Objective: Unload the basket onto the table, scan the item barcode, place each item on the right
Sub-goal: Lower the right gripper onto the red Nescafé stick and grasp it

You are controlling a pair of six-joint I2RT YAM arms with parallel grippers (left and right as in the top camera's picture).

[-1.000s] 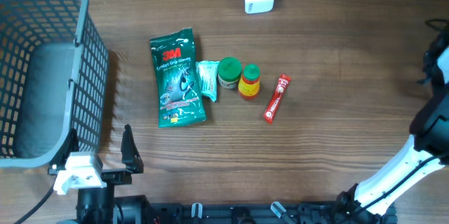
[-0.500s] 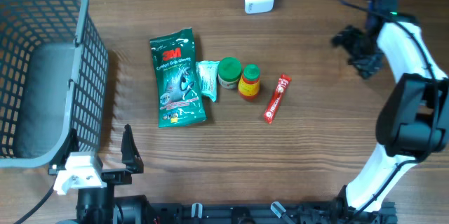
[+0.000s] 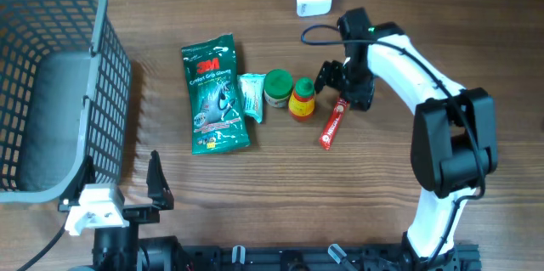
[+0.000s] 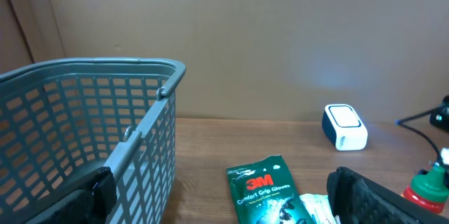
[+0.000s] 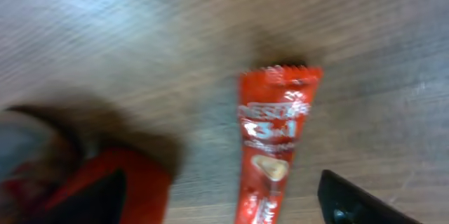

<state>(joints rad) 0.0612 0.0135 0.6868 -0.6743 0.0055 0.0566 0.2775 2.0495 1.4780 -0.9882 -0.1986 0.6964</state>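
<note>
Wooden table, red sachet, brown wall

White links, black joints and a looping black cable make up the right arm.

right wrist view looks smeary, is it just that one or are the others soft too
Right wrist: smeared throughout, the red sachet print barely legible. Overhead: sharp, evenly lit, soft shadow beside the basket. Left wrist: sharp, with a bluish glow above the white scanner.
</note>
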